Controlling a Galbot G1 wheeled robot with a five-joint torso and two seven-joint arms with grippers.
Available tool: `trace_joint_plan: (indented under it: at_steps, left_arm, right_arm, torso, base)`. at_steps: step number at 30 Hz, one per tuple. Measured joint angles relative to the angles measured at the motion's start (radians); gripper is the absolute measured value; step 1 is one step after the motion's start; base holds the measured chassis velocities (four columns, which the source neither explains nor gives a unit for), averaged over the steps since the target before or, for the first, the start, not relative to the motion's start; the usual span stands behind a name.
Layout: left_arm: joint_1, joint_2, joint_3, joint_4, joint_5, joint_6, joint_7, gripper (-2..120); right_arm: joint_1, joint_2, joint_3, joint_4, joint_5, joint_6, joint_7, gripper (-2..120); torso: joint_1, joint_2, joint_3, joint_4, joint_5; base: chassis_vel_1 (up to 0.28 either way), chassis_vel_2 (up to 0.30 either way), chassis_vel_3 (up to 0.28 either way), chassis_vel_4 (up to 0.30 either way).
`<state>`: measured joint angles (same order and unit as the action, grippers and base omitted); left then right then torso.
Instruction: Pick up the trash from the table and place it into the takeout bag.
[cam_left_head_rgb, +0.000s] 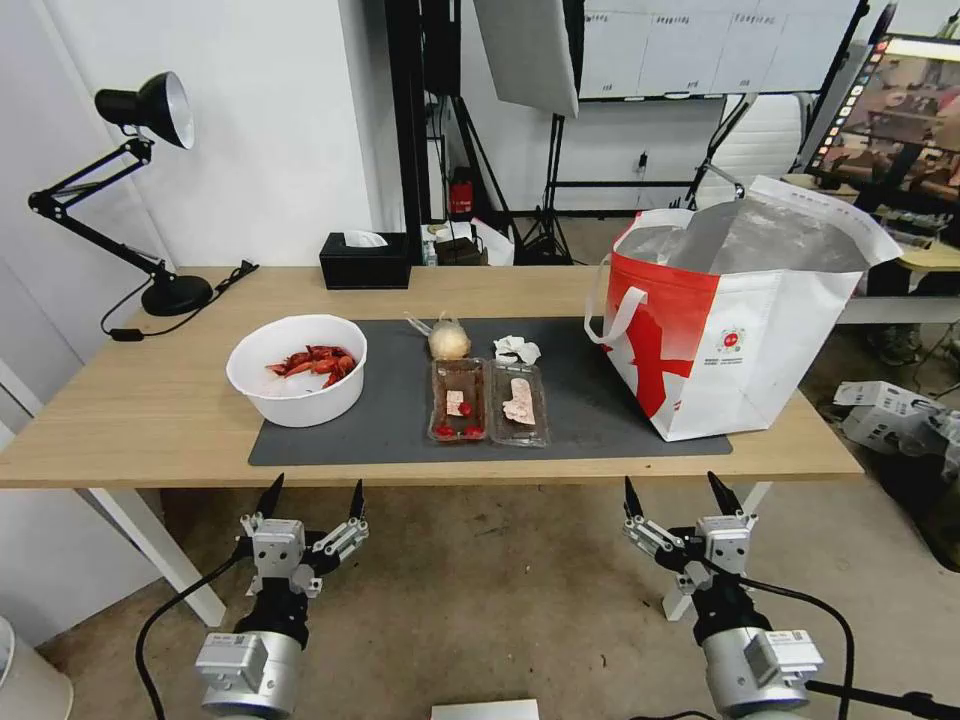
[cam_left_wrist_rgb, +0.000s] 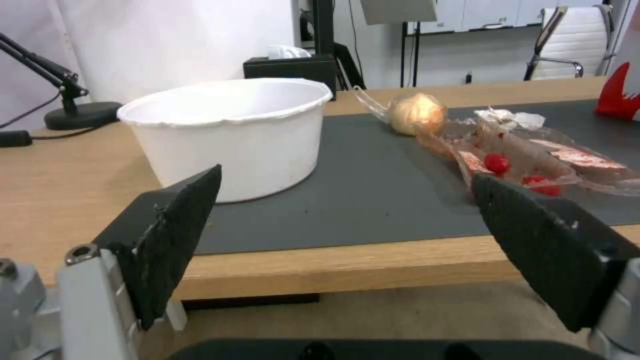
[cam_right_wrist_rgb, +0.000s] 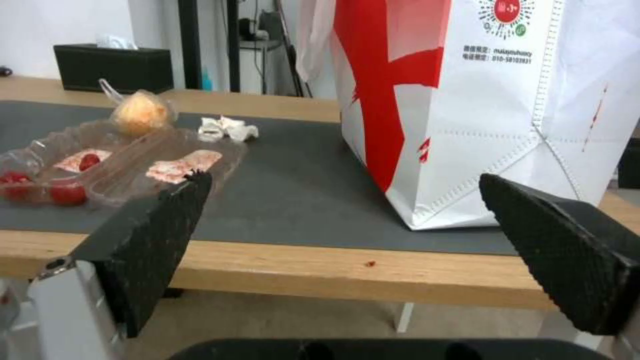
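Trash sits on the mat (cam_left_head_rgb: 600, 420), all to the left of the bag (cam_left_head_rgb: 740, 330): the bowl (cam_left_head_rgb: 297, 370) farthest off, the tray (cam_left_head_rgb: 488, 402) nearer, the knotted pouch (cam_left_head_rgb: 449, 340) and tissue (cam_left_head_rgb: 517, 349) just behind the tray. The bowl looks stiff and fairly light, best taken by its rim. The tray seems flimsy and slick, likely to flex; its edge is the place to pinch. Pouch and tissue are soft, easy anywhere. Both grippers, left (cam_left_head_rgb: 311, 499) and right (cam_left_head_rgb: 683, 495), hang just in front of the table's (cam_left_head_rgb: 120, 400) near edge, above its surface, jaws wide, holding nothing.
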<state>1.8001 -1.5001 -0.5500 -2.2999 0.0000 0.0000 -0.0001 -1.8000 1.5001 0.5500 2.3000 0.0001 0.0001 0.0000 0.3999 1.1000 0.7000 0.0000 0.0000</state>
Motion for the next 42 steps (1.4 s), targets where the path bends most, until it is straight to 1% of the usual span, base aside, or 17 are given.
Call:
trace_joint_plan:
  at_steps: [17, 19, 20, 22, 23, 24, 25, 26, 28, 29, 30, 31, 32, 33, 38, 41, 42]
  left_arm:
    - [-0.002, 0.001, 0.0, -0.001, -0.006, 0.011, -0.003, 100]
    - [-0.008, 0.003, -0.001, -0.009, -0.027, 0.054, -0.016, 100]
    - [-0.008, 0.003, -0.001, -0.009, -0.027, 0.054, -0.016, 100]
    - [-0.02, 0.008, -0.004, -0.026, -0.064, 0.134, -0.04, 100]
    - [-0.02, 0.008, -0.004, -0.026, -0.064, 0.134, -0.04, 100]
    - [-0.028, 0.011, -0.006, -0.037, -0.088, 0.185, -0.054, 100]
    - [-0.032, 0.012, -0.007, -0.042, -0.099, 0.208, -0.061, 100]
    - [-0.032, 0.012, -0.007, -0.042, -0.099, 0.208, -0.061, 100]
    - [-0.047, 0.018, -0.011, -0.062, -0.145, 0.306, -0.09, 100]
    - [-0.051, 0.02, -0.012, -0.067, -0.158, 0.333, -0.098, 100]
    - [-0.051, 0.02, -0.012, -0.067, -0.158, 0.333, -0.098, 100]
    - [-0.058, 0.023, -0.013, -0.077, -0.18, 0.379, -0.111, 100]
    - [-0.064, 0.025, -0.015, -0.085, -0.199, 0.42, -0.123, 100]
    - [-0.07, 0.028, -0.016, -0.095, -0.22, 0.464, -0.136, 100]
    - [-0.075, 0.029, -0.017, -0.099, -0.232, 0.49, -0.143, 100]
    - [-0.075, 0.029, -0.017, -0.1, -0.236, 0.49, -0.144, 100]
    - [-0.076, 0.029, -0.017, -0.1, -0.242, 0.473, -0.144, 100]
  right_arm:
    - [0.009, -0.014, 0.0, -0.004, 0.011, -0.008, 0.0, 100]
    - [0.042, -0.057, -0.001, -0.018, 0.047, -0.042, 0.001, 100]
    - [0.042, -0.057, -0.001, -0.018, 0.047, -0.042, 0.001, 100]
    - [0.107, -0.141, -0.001, -0.044, 0.118, -0.111, 0.005, 100]
    - [0.107, -0.141, -0.001, -0.044, 0.118, -0.111, 0.005, 100]
    - [0.144, -0.189, -0.001, -0.059, 0.159, -0.15, 0.007, 100]
    - [0.164, -0.216, -0.002, -0.068, 0.183, -0.173, 0.008, 100]
    - [0.164, -0.216, -0.002, -0.068, 0.183, -0.173, 0.008, 100]
    - [0.237, -0.312, -0.002, -0.098, 0.264, -0.251, 0.012, 100]
    - [0.258, -0.34, -0.003, -0.106, 0.287, -0.274, 0.013, 100]
    - [0.258, -0.34, -0.003, -0.106, 0.287, -0.274, 0.013, 100]
    - [0.295, -0.387, -0.003, -0.121, 0.327, -0.313, 0.015, 100]
    - [0.317, -0.417, -0.003, -0.13, 0.351, -0.336, 0.017, 100]
    - [0.328, -0.431, -0.003, -0.135, 0.365, -0.348, 0.018, 100]
    - [0.331, -0.434, -0.003, -0.136, 0.368, -0.351, 0.018, 100]
    - [0.334, -0.438, -0.004, -0.137, 0.376, -0.35, 0.018, 100]
    - [0.335, -0.438, -0.005, -0.137, 0.383, -0.338, 0.018, 100]
  torso:
    - [0.0, 0.0, 0.0, -0.0002, 0.0001]
    - [0.0, 0.0, 0.0, -0.0001, -0.0001]
    - [0.0, 0.0, 0.0, -0.0001, -0.0001]
    - [0.0, 0.0, 0.0, 0.0002, 0.0001]
    - [0.0, 0.0, 0.0, 0.0002, 0.0001]
    - [0.0, 0.0, 0.0, 0.0002, 0.0002]
    - [0.0, 0.0, 0.0, 0.0002, 0.0003]
    - [0.0, 0.0, 0.0, 0.0002, 0.0003]
    - [0.0, 0.0, 0.0, 0.0001, 0.0003]
    - [0.0, 0.0, 0.0, 0.0001, 0.0003]
    - [0.0, 0.0, 0.0, 0.0001, 0.0003]
    - [0.0, 0.0, 0.0, 0.0001, 0.0001]
    - [0.0, 0.0, 0.0, 0.0006, -0.0002]
    - [0.0, 0.0, 0.0, 0.0002, 0.0002]
    - [0.0, 0.0, 0.0, -0.0001, 0.0001]
    - [0.0, 0.0, 0.0, 0.0, 0.0]
    - [0.0, 0.0, 0.0, 0.0, 0.0]
  base:
    - [0.0, 0.0, 0.0, 0.0]
    - [0.0, 0.0, 0.0, 0.0]
    - [0.0, 0.0, 0.0, 0.0]
    - [0.0, 0.0, 0.0, 0.0]
    - [0.0, 0.0, 0.0, 0.0]
    - [0.0, 0.0, 0.0, 0.0]
    - [0.0, 0.0, 0.0, 0.0]
    - [0.0, 0.0, 0.0, 0.0]
    - [0.0, 0.0, 0.0, 0.0]
    - [0.0, 0.0, 0.0, 0.0]
    - [0.0, 0.0, 0.0, 0.0]
    - [0.0, 0.0, 0.0, 0.0]
    - [0.0, 0.0, 0.0, 0.0]
    - [0.0, 0.0, 0.0, 0.0]
    - [0.0, 0.0, 0.0, 0.0]
    - [0.0, 0.0, 0.0, 0.0]
    - [0.0, 0.0, 0.0, 0.0]
